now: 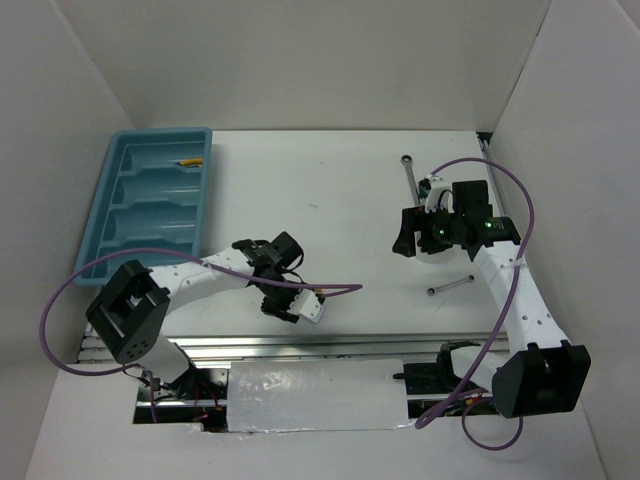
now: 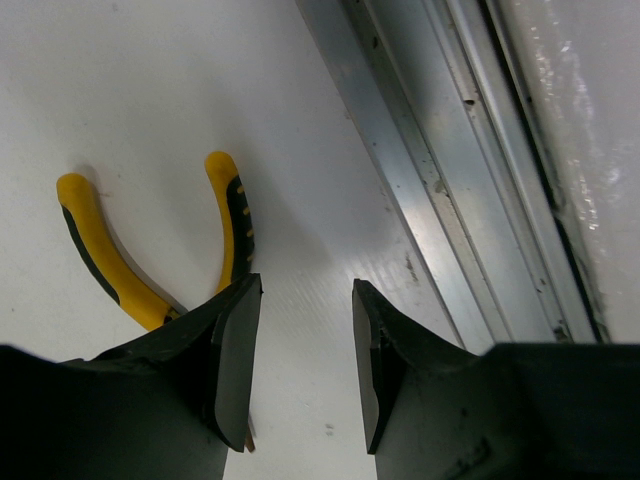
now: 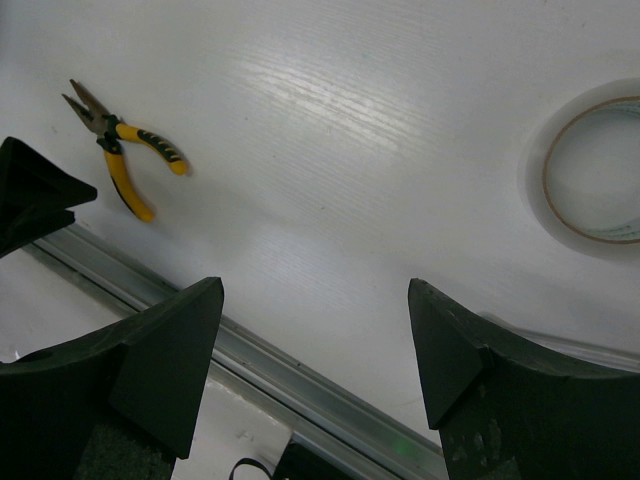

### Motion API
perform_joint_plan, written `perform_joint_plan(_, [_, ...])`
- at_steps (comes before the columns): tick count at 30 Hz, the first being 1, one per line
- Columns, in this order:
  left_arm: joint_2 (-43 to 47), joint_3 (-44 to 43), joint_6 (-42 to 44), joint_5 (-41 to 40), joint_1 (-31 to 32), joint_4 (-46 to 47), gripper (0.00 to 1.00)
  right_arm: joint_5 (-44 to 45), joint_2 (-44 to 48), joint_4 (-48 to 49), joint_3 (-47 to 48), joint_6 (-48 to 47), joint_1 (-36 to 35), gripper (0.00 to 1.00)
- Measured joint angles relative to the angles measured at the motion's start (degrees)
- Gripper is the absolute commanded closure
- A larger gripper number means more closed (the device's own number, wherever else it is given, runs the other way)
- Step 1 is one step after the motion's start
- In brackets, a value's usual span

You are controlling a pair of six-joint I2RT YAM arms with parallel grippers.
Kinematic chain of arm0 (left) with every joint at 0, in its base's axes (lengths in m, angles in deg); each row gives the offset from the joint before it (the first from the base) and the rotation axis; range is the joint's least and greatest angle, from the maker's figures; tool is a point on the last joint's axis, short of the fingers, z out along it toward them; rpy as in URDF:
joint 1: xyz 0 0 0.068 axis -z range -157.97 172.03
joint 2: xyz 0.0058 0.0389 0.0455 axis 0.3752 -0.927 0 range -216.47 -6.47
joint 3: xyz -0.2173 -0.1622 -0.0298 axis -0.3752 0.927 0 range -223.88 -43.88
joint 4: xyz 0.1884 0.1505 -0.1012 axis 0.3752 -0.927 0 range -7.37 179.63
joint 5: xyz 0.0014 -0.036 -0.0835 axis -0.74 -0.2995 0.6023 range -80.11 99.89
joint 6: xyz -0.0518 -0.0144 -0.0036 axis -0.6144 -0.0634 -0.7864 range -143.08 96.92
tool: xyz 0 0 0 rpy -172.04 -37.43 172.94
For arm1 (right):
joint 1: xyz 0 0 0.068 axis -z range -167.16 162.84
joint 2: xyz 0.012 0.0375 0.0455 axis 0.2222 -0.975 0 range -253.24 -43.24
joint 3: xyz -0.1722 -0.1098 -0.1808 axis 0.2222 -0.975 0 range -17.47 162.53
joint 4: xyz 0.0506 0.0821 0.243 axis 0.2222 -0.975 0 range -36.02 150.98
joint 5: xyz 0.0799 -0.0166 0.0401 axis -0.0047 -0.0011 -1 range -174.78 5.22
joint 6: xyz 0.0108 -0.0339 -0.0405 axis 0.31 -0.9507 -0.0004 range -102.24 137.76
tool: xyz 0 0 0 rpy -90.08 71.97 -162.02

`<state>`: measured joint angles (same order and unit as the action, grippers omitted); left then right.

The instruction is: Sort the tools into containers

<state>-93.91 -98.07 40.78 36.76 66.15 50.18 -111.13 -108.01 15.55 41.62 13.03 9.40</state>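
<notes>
A light blue rectangular plastic tray [image 1: 112, 208] with four long moulded compartments is found at the far left of the white matte table [image 1: 310, 190]. One pair of yellow-orange-handled pliers [image 1: 190, 159] is seen in its farthest compartment. The left arm is stretched low to the right. The left gripper [image 2: 305, 300] is held apart over bare table, nothing between its black wedge-shaped fingers [image 2: 235, 350]. A second pair of yellow-and-black-handled pliers [image 2: 110, 275] lies just beside it, partly hidden by one finger, next to a ribbed aluminium rail [image 2: 420, 200]. Further right, a slim silver wrench [image 1: 409, 172] lies far back. The right arm is reached forward and the right gripper [image 3: 315, 300] is spread wide, empty. A white tape ring [image 3: 540, 190] lies flat beside it, and a slim silver metal tool [image 1: 450, 286] lies nearer.
</notes>
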Motion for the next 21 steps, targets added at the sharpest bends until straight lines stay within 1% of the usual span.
perform_joint_plan(4, [-3.96,-1.07,0.68,-1.53,0.76,2.45,0.50,-0.70,-0.24,0.00,0.04,-0.02,-0.02,0.18])
perform_joint_plan(7, [-5.75,-1.73,0.70,-2.36,1.25,4.22,0.51,-1.07,-0.57,0.00,0.04,-0.02,-0.04,0.18])
perform_joint_plan(11, [-6.21,-1.73,0.70,-3.23,1.53,6.03,0.53,-1.57,-1.07,0.00,0.04,-0.04,-0.20,0.18])
perform_joint_plan(16, [-6.56,-1.75,0.55,-4.48,1.57,8.46,0.57,-1.68,-1.99,0.00,0.04,-0.07,-0.70,0.18])
perform_joint_plan(19, [-6.38,-0.72,0.28,-5.79,1.77,11.76,0.59,-1.73,-2.16,0.00,0.04,-0.04,-0.92,0.18])
perform_joint_plan(21, [-5.64,0.50,0.17,-6.86,2.01,13.79,0.59,-1.75,-2.16,0.00,0.07,-0.07,-0.92,0.18])
